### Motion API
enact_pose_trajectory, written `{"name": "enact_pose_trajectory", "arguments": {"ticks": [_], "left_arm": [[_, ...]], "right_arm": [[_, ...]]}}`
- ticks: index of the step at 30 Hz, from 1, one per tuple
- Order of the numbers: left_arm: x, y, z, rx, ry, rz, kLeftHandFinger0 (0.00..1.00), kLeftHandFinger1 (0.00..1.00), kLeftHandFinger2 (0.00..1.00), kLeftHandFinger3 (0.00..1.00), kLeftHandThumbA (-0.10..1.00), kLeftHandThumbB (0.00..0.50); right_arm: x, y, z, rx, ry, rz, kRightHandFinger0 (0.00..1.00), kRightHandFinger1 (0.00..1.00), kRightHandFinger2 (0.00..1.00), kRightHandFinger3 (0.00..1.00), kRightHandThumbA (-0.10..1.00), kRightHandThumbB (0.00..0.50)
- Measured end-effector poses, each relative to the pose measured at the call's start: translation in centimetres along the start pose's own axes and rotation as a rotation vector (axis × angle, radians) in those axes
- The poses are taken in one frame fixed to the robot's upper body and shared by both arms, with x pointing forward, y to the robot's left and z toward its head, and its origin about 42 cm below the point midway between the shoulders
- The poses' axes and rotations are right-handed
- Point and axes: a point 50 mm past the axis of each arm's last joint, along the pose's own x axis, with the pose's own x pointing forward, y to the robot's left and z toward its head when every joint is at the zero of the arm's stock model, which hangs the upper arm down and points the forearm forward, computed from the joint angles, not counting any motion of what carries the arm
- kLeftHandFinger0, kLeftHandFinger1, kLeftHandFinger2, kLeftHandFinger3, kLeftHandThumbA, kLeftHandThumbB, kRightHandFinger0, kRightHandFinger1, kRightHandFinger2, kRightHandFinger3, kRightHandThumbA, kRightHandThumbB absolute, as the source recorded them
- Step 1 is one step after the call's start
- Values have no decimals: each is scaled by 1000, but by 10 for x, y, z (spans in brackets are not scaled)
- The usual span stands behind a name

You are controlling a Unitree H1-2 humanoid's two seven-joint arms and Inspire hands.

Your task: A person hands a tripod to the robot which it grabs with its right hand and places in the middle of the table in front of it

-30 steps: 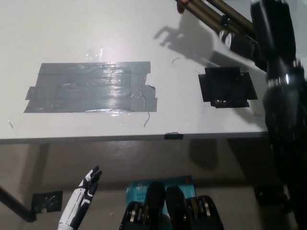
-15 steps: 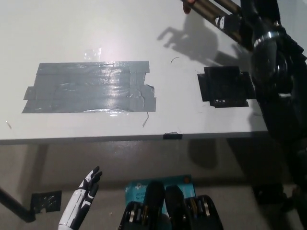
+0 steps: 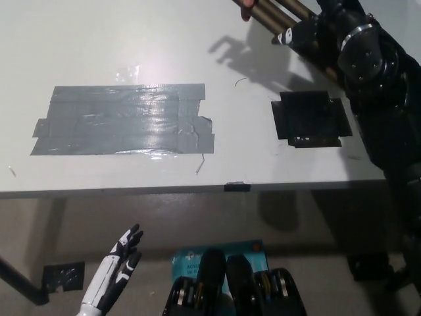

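One step, the handover, seems in hand: the right hand (image 3: 312,33) meets the tripod (image 3: 263,10) legs at its far side, grip not discernible, and likely must clamp next; the left hand (image 3: 117,266) idles spread below the worktop (image 3: 250,151).

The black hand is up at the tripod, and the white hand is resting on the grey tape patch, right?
The head view shows the white left hand in front of the table's near edge, off the grey tape patch. The black right hand is at the tripod.
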Motion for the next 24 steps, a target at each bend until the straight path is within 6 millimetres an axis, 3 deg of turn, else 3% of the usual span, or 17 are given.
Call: {"name": "enact_pose_trajectory", "arguments": {"ticks": [3,5,7,10,16,19,24], "left_arm": [[0,0,0,0,0,0,1000,1000,1000,1000,924,262],[1,0,0,1,-1,0,1000,1000,1000,1000,923,255],[2,0,1,2,-4,0,1000,1000,1000,1000,924,255],[4,1,3,4,-10,0,1000,1000,1000,1000,922,247],[5,1,3,7,-9,-1,1000,1000,1000,1000,919,261],[5,1,3,8,-9,-1,1000,1000,1000,1000,932,273],[5,1,4,11,-12,-1,1000,1000,1000,1000,900,247]], "right_arm": [[4,0,-10,8,41,40,1000,1000,1000,1000,1000,500],[4,0,-11,17,45,49,1000,1000,1000,1000,1000,466],[4,-2,-12,28,47,58,1000,1000,1000,1000,1000,463],[3,-4,-14,47,42,72,1000,1000,1000,1000,1000,500],[3,-7,-14,8,47,93,1000,1000,1000,1000,1000,500],[10,2,-15,-53,78,127,1000,1000,1000,1000,1000,500],[19,21,-24,-145,145,179,1000,1000,1000,1000,700,484]]}}
